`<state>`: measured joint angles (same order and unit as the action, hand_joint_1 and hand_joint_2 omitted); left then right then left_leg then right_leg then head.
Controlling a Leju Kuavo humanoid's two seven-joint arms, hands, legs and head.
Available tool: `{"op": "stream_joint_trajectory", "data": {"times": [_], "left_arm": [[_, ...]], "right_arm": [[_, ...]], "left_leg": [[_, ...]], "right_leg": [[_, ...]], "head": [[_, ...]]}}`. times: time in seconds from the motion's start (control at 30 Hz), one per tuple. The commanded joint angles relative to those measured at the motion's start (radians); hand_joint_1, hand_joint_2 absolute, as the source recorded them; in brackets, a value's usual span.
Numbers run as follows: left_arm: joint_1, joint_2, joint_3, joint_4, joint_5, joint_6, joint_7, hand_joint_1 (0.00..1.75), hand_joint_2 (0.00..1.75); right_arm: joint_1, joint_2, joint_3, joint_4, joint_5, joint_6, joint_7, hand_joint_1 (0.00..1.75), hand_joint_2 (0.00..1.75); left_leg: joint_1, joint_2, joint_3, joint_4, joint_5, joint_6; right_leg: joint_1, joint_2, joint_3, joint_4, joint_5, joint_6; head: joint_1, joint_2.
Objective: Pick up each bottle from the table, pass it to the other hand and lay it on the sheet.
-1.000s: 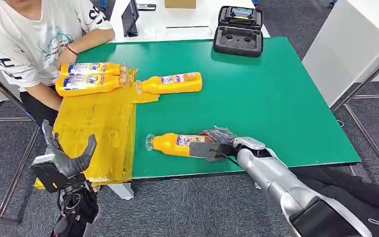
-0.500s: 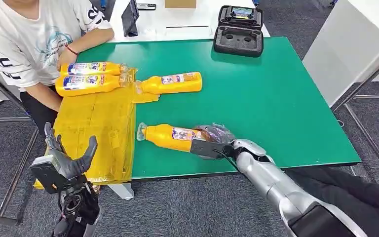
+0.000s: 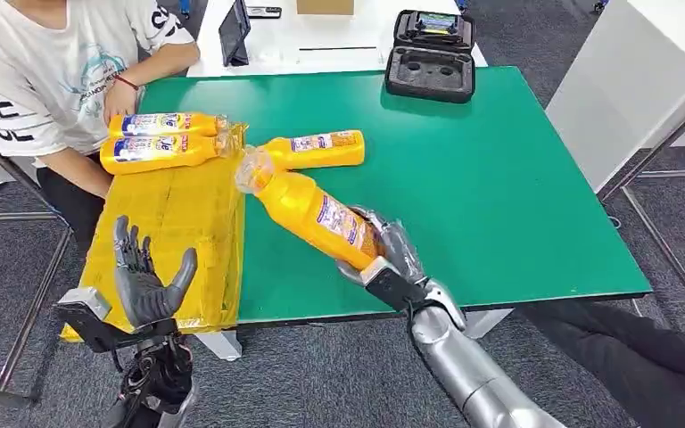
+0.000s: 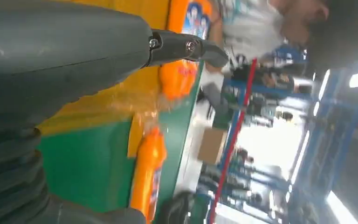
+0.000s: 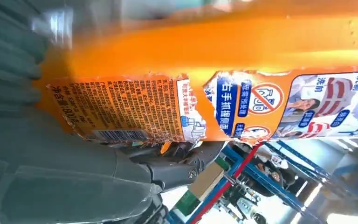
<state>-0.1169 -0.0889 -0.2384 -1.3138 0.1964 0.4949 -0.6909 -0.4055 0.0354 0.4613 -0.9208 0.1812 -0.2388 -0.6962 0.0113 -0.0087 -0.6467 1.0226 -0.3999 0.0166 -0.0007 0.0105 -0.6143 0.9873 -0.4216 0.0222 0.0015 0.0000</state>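
My right hand (image 3: 391, 259) grips an orange bottle (image 3: 308, 209) by its base and holds it tilted above the green table (image 3: 499, 178), cap pointing up and to the left. The right wrist view shows that bottle's label (image 5: 242, 102) close up against the fingers (image 5: 177, 163). My left hand (image 3: 147, 281) is raised open, fingers up, beside the near left edge of the yellow sheet (image 3: 174, 232). Two orange bottles (image 3: 156, 125) (image 3: 160, 152) lie at the sheet's far end. A third (image 3: 312, 150) lies on the table just right of the sheet, also seen as a bottle (image 4: 147, 172) from the left wrist.
A person in a white shirt (image 3: 45, 71) sits at the table's far left corner, a hand (image 3: 120, 98) close to the bottles on the sheet. A black open case (image 3: 430, 58) stands at the table's far edge. A white partition (image 3: 633, 80) stands to the right.
My right hand has lifted the bottle off the table and swung it up and leftward, tilting it. My left hand has shifted slightly and stayed open.
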Motion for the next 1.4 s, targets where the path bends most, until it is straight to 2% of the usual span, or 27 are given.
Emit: {"op": "stream_joint_trajectory", "data": {"times": [0.03,0.33,0.47,0.93,1.07,1.17,1.4], "left_arm": [[-0.056,0.043,-0.157,0.038,0.055,-0.122,0.067,0.00,1.75],[-0.079,0.064,-0.279,0.035,0.039,-0.310,0.069,0.00,1.75],[-0.065,0.076,-0.301,0.031,0.043,-0.349,0.080,0.00,1.75],[-0.063,0.087,-0.317,0.041,0.020,-0.372,0.075,0.00,1.75],[-0.071,0.097,-0.337,0.091,0.002,-0.402,0.157,0.00,1.75],[-0.088,0.081,-0.329,0.155,-0.007,-0.385,0.194,0.00,1.75],[-0.119,0.054,-0.321,0.219,0.058,-0.415,0.220,0.00,1.75]], "right_arm": [[0.058,0.056,-0.082,-0.067,0.015,0.005,-0.002,1.75,1.75],[0.075,0.082,-0.065,-0.006,0.015,0.116,-0.002,1.75,1.75],[0.070,0.092,-0.061,0.011,0.023,0.134,-0.002,1.75,1.75],[0.059,0.099,-0.057,0.041,0.051,0.156,-0.002,1.75,1.75],[0.057,0.101,-0.057,0.054,0.064,0.175,-0.001,1.75,1.75],[0.060,0.101,-0.043,0.064,0.089,0.185,0.007,1.75,1.75],[0.066,0.111,0.019,0.087,0.158,0.201,0.015,1.75,1.75]], "left_leg": [[0.000,-0.002,0.003,0.000,-0.001,0.000],[-0.001,0.000,0.006,-0.001,-0.002,0.000],[0.000,0.001,0.004,-0.001,-0.001,0.000],[-0.001,0.001,0.006,-0.002,-0.002,0.000],[-0.001,0.001,0.004,-0.002,-0.001,0.000],[0.000,0.001,0.004,-0.002,-0.001,0.000],[-0.001,0.001,0.008,-0.002,-0.002,0.000]], "right_leg": [[0.000,-0.003,0.003,0.000,-0.002,0.000],[0.000,-0.002,0.006,-0.001,-0.002,0.000],[0.000,-0.001,0.004,-0.001,-0.001,0.000],[-0.001,0.000,0.006,-0.001,-0.002,0.000],[0.000,0.000,0.004,-0.001,-0.001,0.000],[0.000,0.000,0.004,-0.001,-0.001,0.000],[-0.001,-0.001,0.008,-0.002,-0.002,0.000]], "head": [[0.000,0.000],[0.000,0.000],[0.000,0.000],[0.000,0.000],[0.000,0.000],[0.000,0.000],[0.000,0.000]]}}
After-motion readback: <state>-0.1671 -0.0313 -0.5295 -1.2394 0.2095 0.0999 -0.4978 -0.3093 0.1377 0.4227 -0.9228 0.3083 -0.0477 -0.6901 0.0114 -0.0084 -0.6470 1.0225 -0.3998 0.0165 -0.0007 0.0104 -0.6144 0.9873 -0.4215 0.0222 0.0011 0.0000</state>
